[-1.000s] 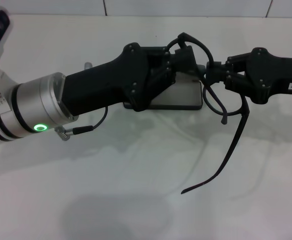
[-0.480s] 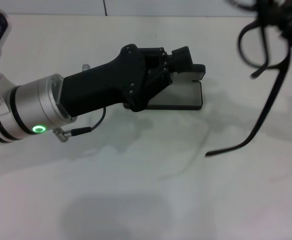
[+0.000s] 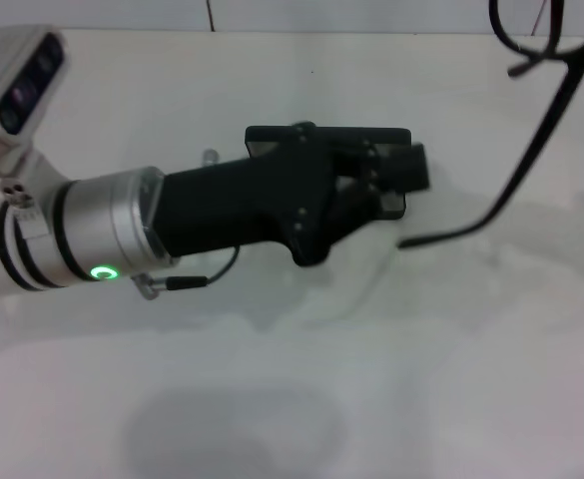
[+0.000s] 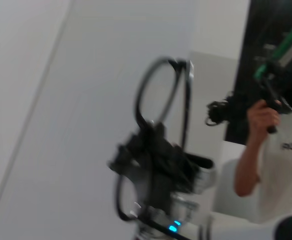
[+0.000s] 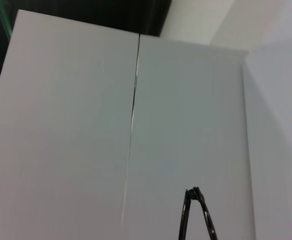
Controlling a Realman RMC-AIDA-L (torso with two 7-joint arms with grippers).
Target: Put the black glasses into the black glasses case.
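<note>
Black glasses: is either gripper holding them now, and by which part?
Yes. The right gripper holds the black glasses at the frame's bridge. The left gripper is high above the black glasses case.

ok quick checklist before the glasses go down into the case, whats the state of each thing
1. Black glasses held off the table: ok, they hang at the head view's upper right, one temple arm trailing down.
2. Right gripper grip: ok, the left wrist view shows it clamped on the frame.
3. Black glasses case reachable: not ok, the left gripper and its arm are in the way high above it.
4. Case lid open: cannot tell, mostly hidden.
5. Glasses lined up over the case: not ok, they are off to its right.
6. Temple arms folded: not ok, at least one sticks out.
</note>
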